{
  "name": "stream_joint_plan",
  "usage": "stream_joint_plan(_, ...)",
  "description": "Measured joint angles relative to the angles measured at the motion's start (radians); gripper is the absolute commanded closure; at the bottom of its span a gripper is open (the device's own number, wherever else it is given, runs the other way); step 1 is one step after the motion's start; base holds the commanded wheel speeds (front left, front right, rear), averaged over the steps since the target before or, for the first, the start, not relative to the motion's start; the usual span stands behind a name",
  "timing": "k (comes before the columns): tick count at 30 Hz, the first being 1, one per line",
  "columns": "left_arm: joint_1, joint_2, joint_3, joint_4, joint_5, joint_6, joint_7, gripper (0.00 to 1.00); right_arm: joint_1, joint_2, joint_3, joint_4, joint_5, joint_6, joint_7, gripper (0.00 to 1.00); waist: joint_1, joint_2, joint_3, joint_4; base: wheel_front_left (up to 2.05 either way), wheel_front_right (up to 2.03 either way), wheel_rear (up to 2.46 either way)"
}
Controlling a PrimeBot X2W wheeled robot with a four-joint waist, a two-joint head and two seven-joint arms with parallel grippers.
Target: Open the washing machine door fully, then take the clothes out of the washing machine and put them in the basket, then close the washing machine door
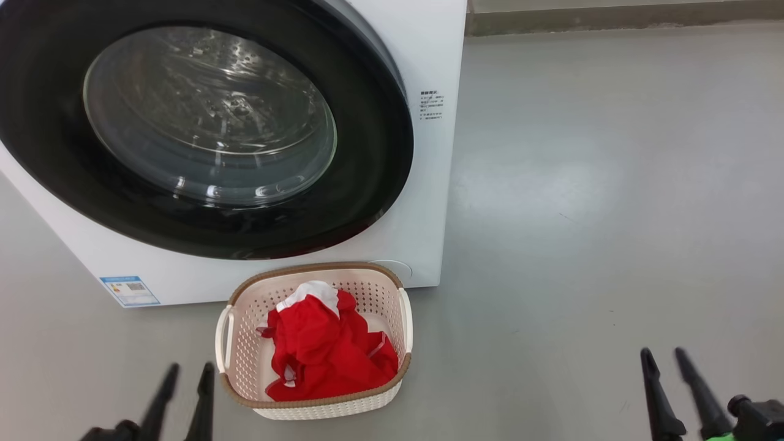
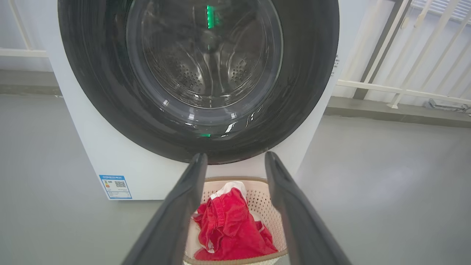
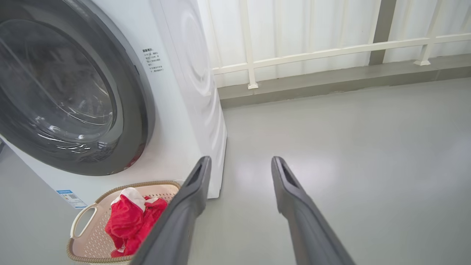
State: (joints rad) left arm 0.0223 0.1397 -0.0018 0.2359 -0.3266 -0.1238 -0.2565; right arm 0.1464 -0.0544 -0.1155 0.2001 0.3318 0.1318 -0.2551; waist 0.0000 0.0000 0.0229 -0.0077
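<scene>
The white washing machine stands ahead with its round black-rimmed door flat against the front, the steel drum showing through the glass. Directly below the door sits the cream basket with a brown rim, and the red clothes with white trim lie bundled inside it. My left gripper hangs open just left of the basket, nothing between its fingers. Far to the right over bare floor, my right gripper is open and empty too. The left wrist view looks past the spread left gripper onto the clothes.
Grey floor stretches to the right of the machine. A low grey kerb with a white railing runs behind it. A blue energy sticker marks the machine's lower left front.
</scene>
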Motion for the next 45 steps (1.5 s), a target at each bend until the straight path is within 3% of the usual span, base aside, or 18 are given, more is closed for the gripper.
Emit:
stream_joint_plan(7, 0.026, -0.042, -0.010, 0.077, -0.004, 0.000, 0.007, 1.00, 0.000, 0.031, 0.003, 0.085, 0.004, 0.000, 0.002, 1.00, 0.0000, 0.0000, 0.000, 0.000, 0.00, 0.00, 0.00)
stream_joint_plan(45, 0.012, -0.059, 0.009, 0.074, -0.388, 0.000, 0.115, 1.00, -0.039, 0.031, 0.000, 0.085, 0.378, 0.000, 0.113, 1.00, 0.0001, 0.0000, -0.007, 0.002, 0.00, 0.00, 0.00)
